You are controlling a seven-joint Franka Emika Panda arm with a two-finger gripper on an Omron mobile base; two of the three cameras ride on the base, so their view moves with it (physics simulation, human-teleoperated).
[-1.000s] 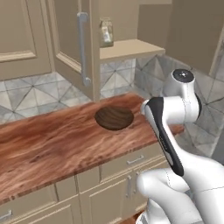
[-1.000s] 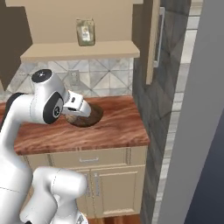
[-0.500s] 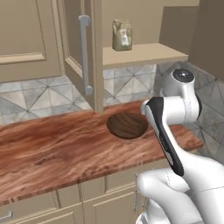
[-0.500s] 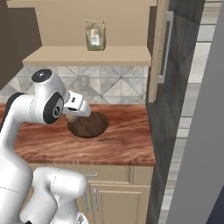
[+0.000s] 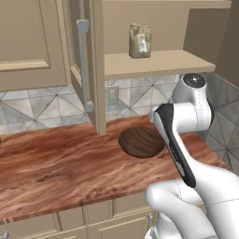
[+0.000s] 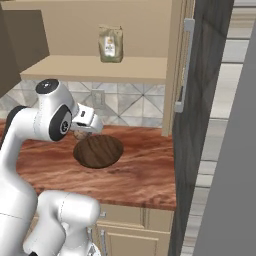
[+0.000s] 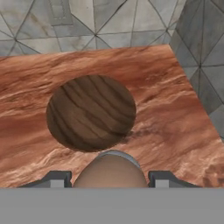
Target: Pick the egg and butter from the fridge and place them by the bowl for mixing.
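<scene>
From your left base camera you see the arm rising from the lower right, folding at a white elbow and reaching forward over the wooden counter, with its far end hidden behind its own joints. The bowl sits on the counter just beside the arm's dark-striped link, below an open shelf that carries a small paper bag, and an open cupboard door with a grey bar handle stands to the left of it. From your right base camera the arm comes up from the lower left, bends at a round dark-capped joint, and the hand points down and to the right toward the counter; the gripper hangs just behind the bowl's far left edge with a brownish egg showing beneath it. A dark tall panel at the right edge hides whatever lies beyond it. In the hand camera you look along the claw at the bowl lying flat on the wood grain, near the tiled back wall. The egg sits pinched between the two dark fingertips at the bottom, rounded top toward the bowl, held above the counter near the bowl's closest rim.
</scene>
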